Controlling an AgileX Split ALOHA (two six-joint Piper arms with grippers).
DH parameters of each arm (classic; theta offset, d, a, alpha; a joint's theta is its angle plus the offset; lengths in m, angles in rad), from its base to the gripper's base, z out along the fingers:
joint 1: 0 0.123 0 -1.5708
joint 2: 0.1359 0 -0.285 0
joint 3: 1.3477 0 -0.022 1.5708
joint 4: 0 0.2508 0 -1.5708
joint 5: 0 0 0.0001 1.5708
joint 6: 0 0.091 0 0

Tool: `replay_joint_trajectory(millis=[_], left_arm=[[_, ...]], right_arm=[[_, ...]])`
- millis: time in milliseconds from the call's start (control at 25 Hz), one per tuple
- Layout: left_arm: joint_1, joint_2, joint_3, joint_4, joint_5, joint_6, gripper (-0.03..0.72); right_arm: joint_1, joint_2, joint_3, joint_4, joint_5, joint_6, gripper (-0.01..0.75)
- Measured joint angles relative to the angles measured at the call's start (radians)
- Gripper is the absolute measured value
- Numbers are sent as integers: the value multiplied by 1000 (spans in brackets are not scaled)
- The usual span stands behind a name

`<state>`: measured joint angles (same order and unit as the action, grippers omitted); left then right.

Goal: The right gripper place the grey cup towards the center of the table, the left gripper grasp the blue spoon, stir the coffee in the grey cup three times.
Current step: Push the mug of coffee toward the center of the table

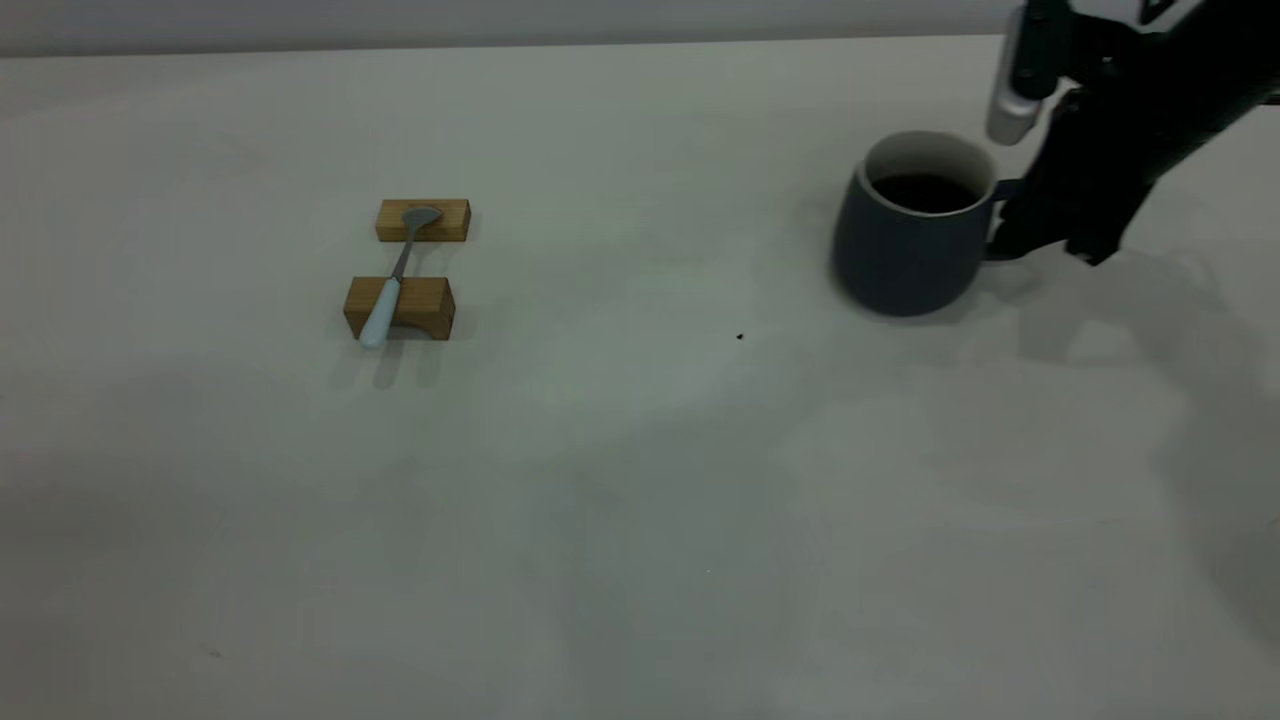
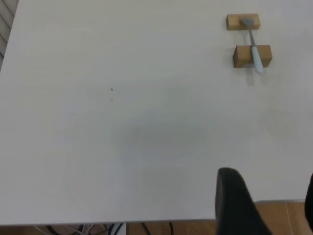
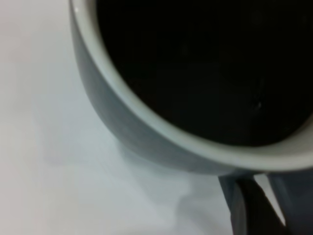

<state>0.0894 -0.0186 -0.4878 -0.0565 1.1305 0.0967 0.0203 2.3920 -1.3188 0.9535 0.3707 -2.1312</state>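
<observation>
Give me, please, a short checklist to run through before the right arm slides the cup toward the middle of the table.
1. right gripper at the grey cup's handle: ok.
2. Fingers closed on the handle: cannot tell.
3. Cup upright on the table: ok.
4. coffee below the rim: ok.
5. Path to centre free of objects: ok.
6. blue spoon resting across both wooden blocks, left gripper well away: ok.

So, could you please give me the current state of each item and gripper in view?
Dark slate-grey mug: upright on the table, holding black coffee.
Pale-blue-handled teaspoon: untouched, bridging two tan wooden blocks.
Right gripper: at the mug's handle.
Left gripper: away from the teaspoon, over the table edge.
</observation>
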Motion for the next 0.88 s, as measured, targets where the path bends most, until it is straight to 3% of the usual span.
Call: replay_joint_trajectory(millis=[560, 880], left_arm=[[0, 0, 0, 0, 0, 0, 423], [0, 0, 0, 0, 0, 0, 423]], right_arm=[[238, 76, -120, 140, 3, -1, 182], [299, 96, -151, 158, 3, -1, 180]])
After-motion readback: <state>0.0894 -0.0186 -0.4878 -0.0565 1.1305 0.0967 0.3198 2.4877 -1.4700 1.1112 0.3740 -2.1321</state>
